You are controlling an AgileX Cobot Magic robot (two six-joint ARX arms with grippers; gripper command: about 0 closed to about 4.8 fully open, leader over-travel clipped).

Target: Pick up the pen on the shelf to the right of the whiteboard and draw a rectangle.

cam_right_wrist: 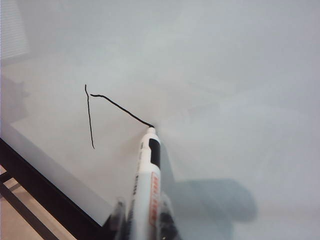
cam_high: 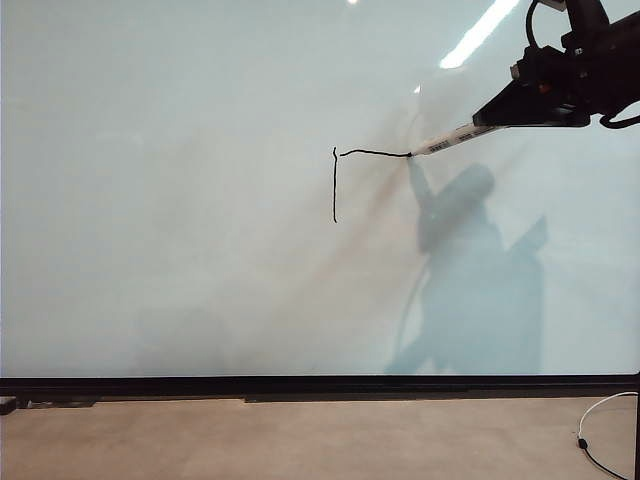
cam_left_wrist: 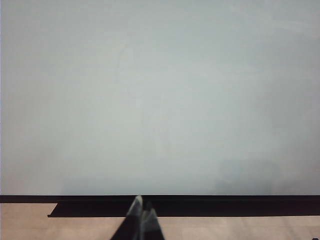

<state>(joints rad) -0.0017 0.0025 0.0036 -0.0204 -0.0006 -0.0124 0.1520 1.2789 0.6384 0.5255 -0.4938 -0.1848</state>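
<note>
We see no container holding anything; the whiteboard (cam_high: 200,250) fills almost the whole exterior view, its thin black bottom edge running above a tan floor strip.

The right gripper (cam_right_wrist: 142,217) reaches in from the upper right of that view, its jaws narrowed onto the pen (cam_right_wrist: 145,185), which it holds by the barrel. The pen slants down and left, and its black tip touches the board at the right end of a wobbly horizontal line. That line and a vertical stroke dropping from near its left end are the only parts of the rectangle (cam_high: 345,165) drawn so far; a small gap separates the two at the corner.

The left gripper (cam_left_wrist: 141,212) is out of the exterior view; its own wrist view shows only its fingertips, low near the board's bottom edge, close together with nothing between them; the rest is cut off.

The right arm's dark shadow falls on the board below the pen. A white cable (cam_high: 600,415) lies at the lower right, partly out of frame. The print on the pen's barrel is too small for us to read.
</note>
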